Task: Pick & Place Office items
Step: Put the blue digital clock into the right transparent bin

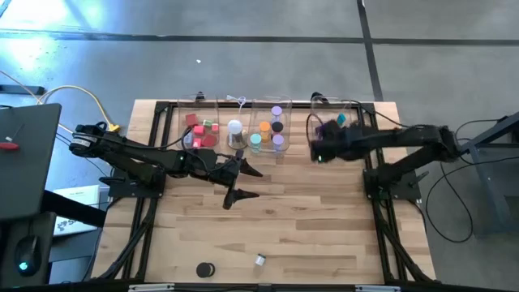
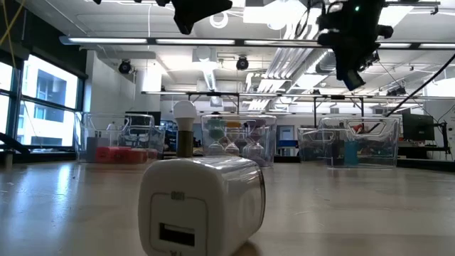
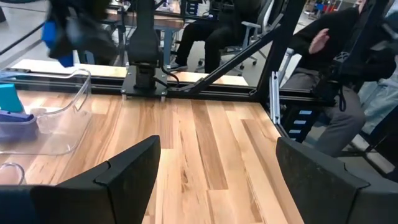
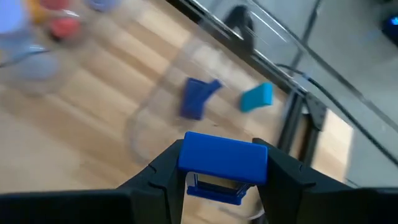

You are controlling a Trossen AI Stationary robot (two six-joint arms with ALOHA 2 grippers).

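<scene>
My right gripper (image 4: 224, 180) is shut on a blue block (image 4: 222, 155) and hovers just short of the right clear bin (image 1: 334, 123), in which a blue piece (image 4: 198, 96) and a teal piece (image 4: 257, 97) lie. My left gripper (image 1: 241, 184) hangs open over the table's middle, touching nothing. The left bin (image 1: 203, 130) has red and pink pieces. The middle bin (image 1: 272, 130) has orange, teal, purple and black pieces. A black disc (image 1: 205, 268) and a small white piece (image 1: 260, 260) lie near the table's near edge. My right gripper pinches the blue block between its two fingers, one finger (image 4: 163, 171) on each of its opposite sides (image 4: 186, 157). The block is lifted clear, above the table and the bin. A darker blue part (image 4: 214, 190) shows below it between the fingers.
A white dome on a silvery base (image 1: 235, 130) stands between the left and middle bins. A black frame (image 1: 166, 109) runs round the table's far and side edges. The small white piece (image 2: 202, 206) fills the low view's foreground. People sit beyond the table (image 3: 336, 56). Bare wood (image 1: 308, 227) lies nearer the front.
</scene>
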